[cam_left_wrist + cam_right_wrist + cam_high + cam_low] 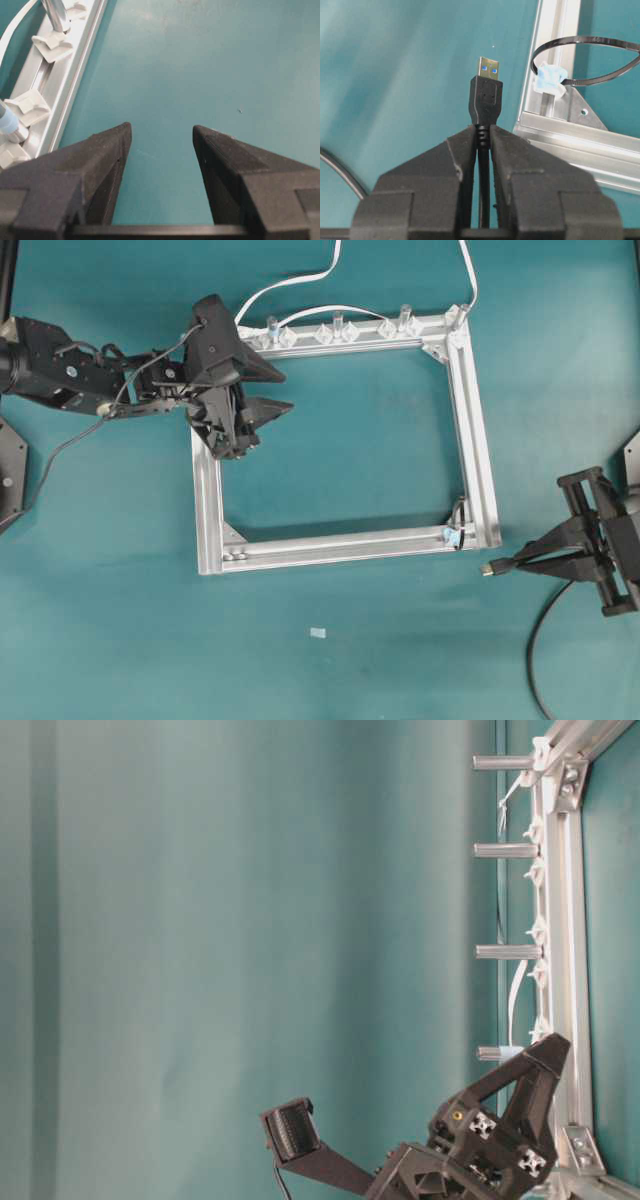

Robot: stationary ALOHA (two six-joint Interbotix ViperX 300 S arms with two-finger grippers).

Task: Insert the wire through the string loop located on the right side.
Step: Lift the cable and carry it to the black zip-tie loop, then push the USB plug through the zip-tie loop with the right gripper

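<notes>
Overhead view: right gripper clamped on the wire at lower right, plug just short of the string loop. Left gripper idles, fingers apart. Next: line up, push through.

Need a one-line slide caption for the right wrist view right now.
Right gripper clamps the wire behind its plug, with the string loop ahead to its right, not yet threaded.

You have the wire just right of the frame's lower right corner, where the loop sits; clips line its far rail.
</notes>
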